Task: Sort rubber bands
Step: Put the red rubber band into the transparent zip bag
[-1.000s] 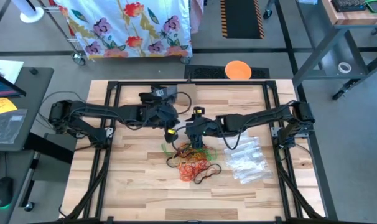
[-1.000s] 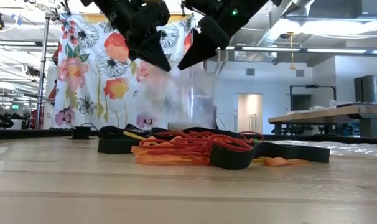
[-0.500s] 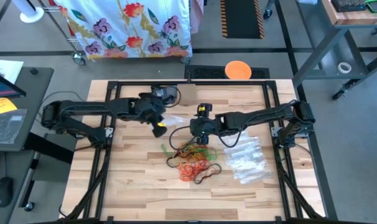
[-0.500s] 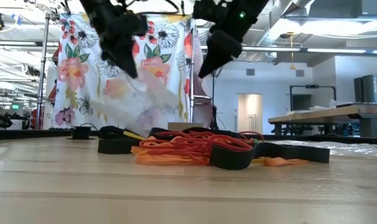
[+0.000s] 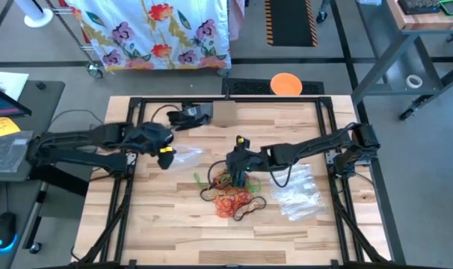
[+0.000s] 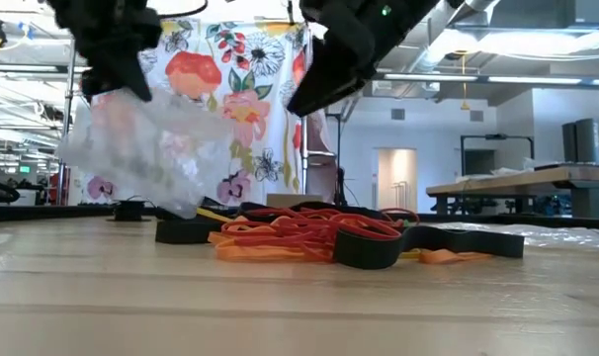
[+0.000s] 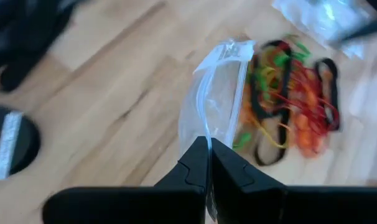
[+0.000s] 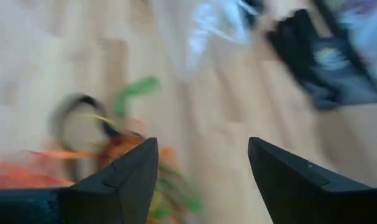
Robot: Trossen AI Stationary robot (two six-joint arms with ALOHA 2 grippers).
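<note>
high view shows the wooden table with the rubber bands heaped in a tangle near its middle, red, orange, green, yellow and dark loops all mixed together. the left gripper sits left of the heap, well apart from it, over the left half of the table. its fingers are pressed together on the edge of a clear plastic bag, which hangs from them; in the low view the bag is lifted off the table, its lower end just above the surface at the left end of the pile. the right gripper hovers over the far edge of the heap, its two fingers spread wide with nothing between them; in the low view it is above the bands and not touching them. in the right wrist view orange and green loops lie on the wood beyond the fingers, though blurred. a bunch of more clear bags lies flat on the table to the right of the heap, just beside it. at the far edge of the table rest a dark device with cables and a small cardboard piece. beyond the table a flowered cloth hangs on a rack, and an orange disc lies on the floor.
</note>
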